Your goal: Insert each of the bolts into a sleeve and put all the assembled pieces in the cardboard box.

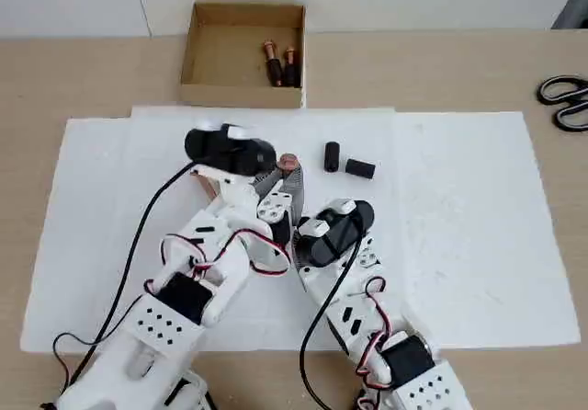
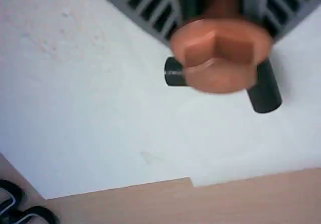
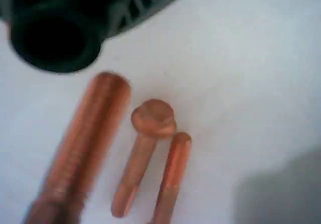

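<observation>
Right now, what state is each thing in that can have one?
Left jaws, shut on a bolt.
Right jaws, shut on an empty sleeve.
Cardboard box, open, holding two assembled pieces.
Loose sleeves, two, empty, lying on the mat.
Loose bolts, bare, lying on the mat.

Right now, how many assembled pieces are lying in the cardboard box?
2: one assembled piece and another beside it, in the right half of the cardboard box. None looks hidden.
</observation>
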{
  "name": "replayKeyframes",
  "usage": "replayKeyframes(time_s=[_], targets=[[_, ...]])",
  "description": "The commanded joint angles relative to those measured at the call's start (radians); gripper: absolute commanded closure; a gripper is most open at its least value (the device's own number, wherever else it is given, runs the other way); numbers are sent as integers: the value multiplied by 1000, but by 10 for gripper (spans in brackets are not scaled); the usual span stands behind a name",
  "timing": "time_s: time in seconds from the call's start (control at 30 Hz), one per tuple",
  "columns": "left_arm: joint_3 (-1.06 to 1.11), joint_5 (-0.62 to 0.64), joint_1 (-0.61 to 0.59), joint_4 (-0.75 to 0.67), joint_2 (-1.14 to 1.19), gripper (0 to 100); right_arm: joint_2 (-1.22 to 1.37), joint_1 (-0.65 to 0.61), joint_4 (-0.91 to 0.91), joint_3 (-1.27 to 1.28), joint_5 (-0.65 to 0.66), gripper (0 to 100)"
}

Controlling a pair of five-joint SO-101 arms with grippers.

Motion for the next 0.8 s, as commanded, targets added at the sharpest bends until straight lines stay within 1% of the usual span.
replayKeyframes(time_s=[0.0,0.17,0.37,0.57,0.77], targets=[[-2,8,6,-69,-9,994,-19,-5,2,-12,-9,995],[-15,9,9,-72,-11,994,-19,-5,2,-12,-9,995],[-19,5,86,-72,-11,994,-19,-5,2,-12,-9,995],[-15,5,89,-68,-11,994,-19,-5,2,-12,-9,995],[42,3,87,-71,-11,994,-19,-2,2,-12,-9,995]])
